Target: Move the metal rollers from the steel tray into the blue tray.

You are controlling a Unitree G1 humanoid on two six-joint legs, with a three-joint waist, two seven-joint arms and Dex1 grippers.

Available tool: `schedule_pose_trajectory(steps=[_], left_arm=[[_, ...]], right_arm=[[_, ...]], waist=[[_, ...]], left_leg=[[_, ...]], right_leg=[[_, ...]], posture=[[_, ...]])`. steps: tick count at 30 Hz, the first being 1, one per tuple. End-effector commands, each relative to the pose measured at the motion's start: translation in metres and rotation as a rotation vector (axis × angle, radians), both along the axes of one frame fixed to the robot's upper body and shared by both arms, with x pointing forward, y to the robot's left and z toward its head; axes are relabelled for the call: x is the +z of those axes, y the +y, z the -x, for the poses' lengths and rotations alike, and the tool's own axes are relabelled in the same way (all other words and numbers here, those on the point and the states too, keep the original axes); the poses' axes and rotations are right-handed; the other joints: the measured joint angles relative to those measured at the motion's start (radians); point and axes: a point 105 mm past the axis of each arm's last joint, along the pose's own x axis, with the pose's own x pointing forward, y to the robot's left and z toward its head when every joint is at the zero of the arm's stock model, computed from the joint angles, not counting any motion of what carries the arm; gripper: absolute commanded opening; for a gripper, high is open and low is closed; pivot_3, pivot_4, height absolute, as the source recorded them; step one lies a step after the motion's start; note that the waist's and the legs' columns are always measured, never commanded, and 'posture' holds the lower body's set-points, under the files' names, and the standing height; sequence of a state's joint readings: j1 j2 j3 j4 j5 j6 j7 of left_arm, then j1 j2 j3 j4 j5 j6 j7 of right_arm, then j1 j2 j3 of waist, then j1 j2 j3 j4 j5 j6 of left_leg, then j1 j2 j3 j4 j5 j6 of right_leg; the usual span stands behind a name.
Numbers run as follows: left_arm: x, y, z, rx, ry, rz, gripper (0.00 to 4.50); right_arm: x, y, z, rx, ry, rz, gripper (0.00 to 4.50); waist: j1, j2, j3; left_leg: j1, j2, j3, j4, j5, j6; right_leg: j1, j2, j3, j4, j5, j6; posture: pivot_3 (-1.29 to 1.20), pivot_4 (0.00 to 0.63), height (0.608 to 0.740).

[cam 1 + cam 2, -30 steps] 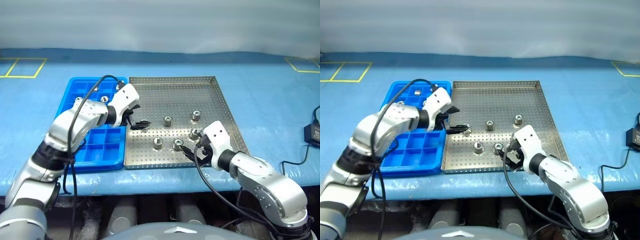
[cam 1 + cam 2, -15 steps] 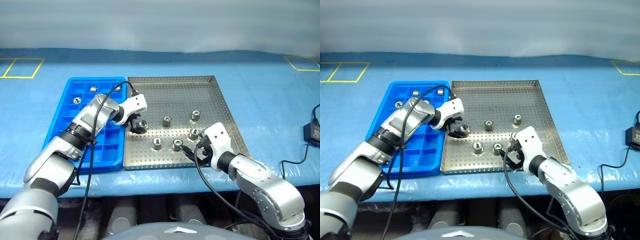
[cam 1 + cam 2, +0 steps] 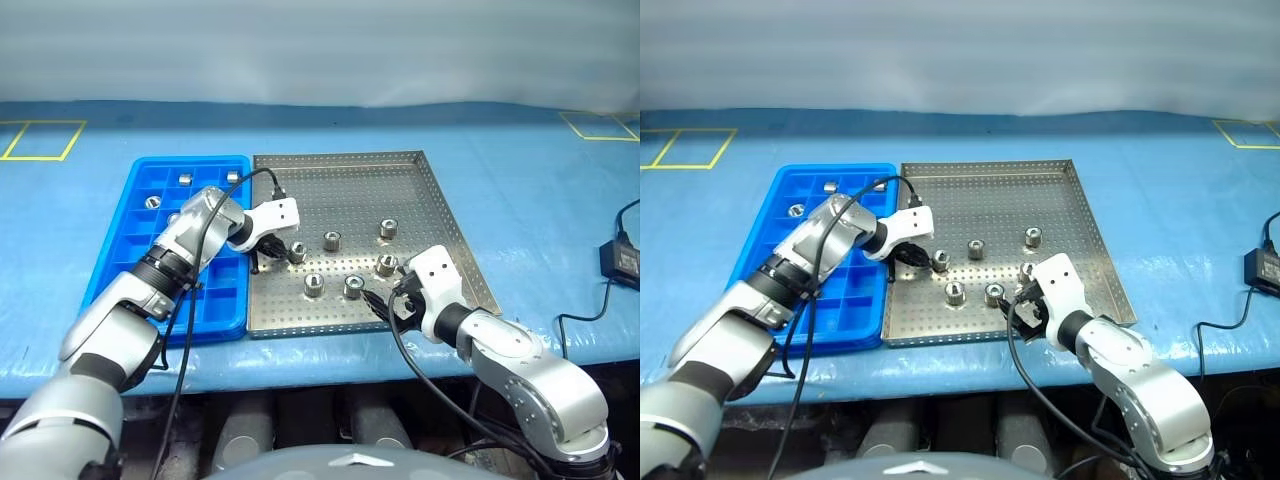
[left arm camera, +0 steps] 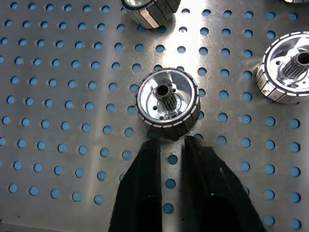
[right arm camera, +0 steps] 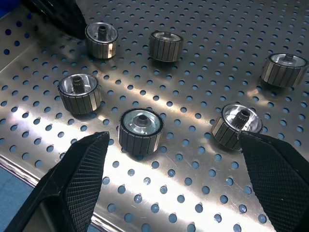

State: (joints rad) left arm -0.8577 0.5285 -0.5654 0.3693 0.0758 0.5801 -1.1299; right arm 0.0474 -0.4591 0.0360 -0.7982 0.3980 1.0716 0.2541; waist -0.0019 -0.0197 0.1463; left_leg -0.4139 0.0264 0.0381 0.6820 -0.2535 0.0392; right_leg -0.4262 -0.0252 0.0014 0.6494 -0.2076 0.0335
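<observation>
Several metal rollers lie on the steel tray (image 3: 350, 195), among them one at the left (image 3: 297, 252) and one near the front (image 3: 353, 286). My left gripper (image 3: 272, 250) is down on the tray floor and shut. Its fingertips (image 4: 150, 145) stand close together and touch the near side of the left roller (image 4: 167, 104), which lies beyond them, not between them. My right gripper (image 5: 172, 140) hovers open over the front of the steel tray, with a roller (image 5: 140, 128) below the gap between its fingers. The blue tray (image 3: 125, 240) holds a few rollers at its far end (image 3: 185, 179).
Blue cloth covers the table around both trays. A black box with a cable (image 3: 620, 258) lies at the far right. Yellow tape marks (image 3: 40, 140) sit at the back corners. Black cables run along both arms.
My left gripper has come down onto the steel tray floor and shut, ending just to the left of the left roller. The right arm has stayed in place.
</observation>
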Motion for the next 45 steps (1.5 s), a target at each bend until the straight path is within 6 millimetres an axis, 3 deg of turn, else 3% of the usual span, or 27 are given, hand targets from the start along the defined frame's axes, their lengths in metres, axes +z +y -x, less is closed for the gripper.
schedule_pose_trajectory(steps=[1, 5, 9, 11, 15, 18, 23, 33, 45], left_arm=[[0.021, -0.004, -0.006, 0.09, -0.079, 0.143, 0.06], [0.034, 0.009, 0.001, 0.196, -0.13, 0.241, 0.06], [0.035, 0.021, 0.034, 0.114, -0.125, 0.204, 0.06], [0.037, 0.029, 0.04, 0.118, -0.128, 0.171, 0.21], [0.052, 0.028, 0.034, 0.13, -0.162, 0.193, 1.3], [0.061, 0.012, 0.025, 0.092, -0.174, 0.213, 2.31], [0.057, -0.011, 0.006, 0.071, -0.18, 0.185, 3.94], [0.021, -0.04, -0.001, -0.001, -0.088, 0.129, 3.94], [-0.01, -0.042, -0.001, -0.025, -0.055, 0.01, 3.94]], right_arm=[[0.013, 0.006, 0.0, 0.023, -0.064, -0.011, 4.5], [0.012, 0.008, 0.0, 0.033, -0.057, -0.011, 4.5], [0.012, 0.009, -0.002, 0.052, -0.053, -0.005, 4.5], [0.013, 0.01, -0.004, 0.061, -0.053, 0.0, 4.5], [0.013, 0.012, -0.008, 0.079, -0.052, -0.003, 4.5], [0.013, 0.017, -0.009, 0.101, -0.048, -0.007, 4.5], [0.012, 0.017, -0.009, 0.099, -0.052, -0.008, 4.5], [0.009, 0.013, -0.001, 0.053, -0.049, -0.018, 4.5], [0.012, 0.008, -0.002, 0.018, -0.067, -0.02, 4.5]], waist=[[-0.001, 0.0, 0.0], [-0.007, 0.0, 0.0], [-0.01, 0.0, 0.001], [-0.003, 0.0, 0.001], [0.026, 0.0, 0.001], [0.043, 0.0, 0.001], [0.043, 0.0, 0.001], [0.022, 0.0, 0.001], [0.011, 0.0, 0.001]], left_leg=[[0.0, 0.0, 0.0, 0.0, 0.0, 0.0], [-0.002, 0.0, 0.0, 0.0, 0.0, 0.0], [-0.001, 0.001, 0.0, 0.0, 0.0, 0.0], [-0.001, 0.001, 0.0, -0.001, 0.0, 0.0], [0.0, 0.0, 0.0, 0.001, 0.0, 0.0], [-0.001, -0.001, -0.001, 0.002, 0.001, 0.001], [-0.002, -0.003, -0.001, 0.002, 0.0, 0.003], [-0.003, -0.002, 0.003, 0.001, -0.001, 0.005], [-0.002, -0.002, 0.008, 0.002, -0.002, 0.008]], right_leg=[[0.0, 0.0, 0.0, 0.0, 0.0, 0.0], [-0.002, 0.0, 0.0, 0.001, 0.002, 0.002], [-0.002, 0.0, 0.0, 0.001, 0.003, 0.004], [-0.002, 0.0, 0.0, 0.001, 0.002, 0.003], [0.0, -0.001, -0.001, 0.001, 0.0, 0.0], [0.0, -0.001, 0.0, 0.001, 0.0, 0.0], [0.0, -0.001, 0.001, 0.0, 0.001, 0.002], [-0.002, 0.0, 0.006, -0.001, 0.002, 0.004], [-0.002, 0.0, 0.01, -0.002, 0.003, 0.005]], posture=[[0.01, 0.15, 0.74], [0.02, 0.15, 0.74], [0.06, 0.15, 0.74], [0.08, 0.15, 0.74], [0.1, 0.15, 0.74], [0.11, 0.15, 0.74], [0.09, 0.15, 0.74], [0.01, 0.15, 0.74], [-0.02, 0.15, 0.74]])
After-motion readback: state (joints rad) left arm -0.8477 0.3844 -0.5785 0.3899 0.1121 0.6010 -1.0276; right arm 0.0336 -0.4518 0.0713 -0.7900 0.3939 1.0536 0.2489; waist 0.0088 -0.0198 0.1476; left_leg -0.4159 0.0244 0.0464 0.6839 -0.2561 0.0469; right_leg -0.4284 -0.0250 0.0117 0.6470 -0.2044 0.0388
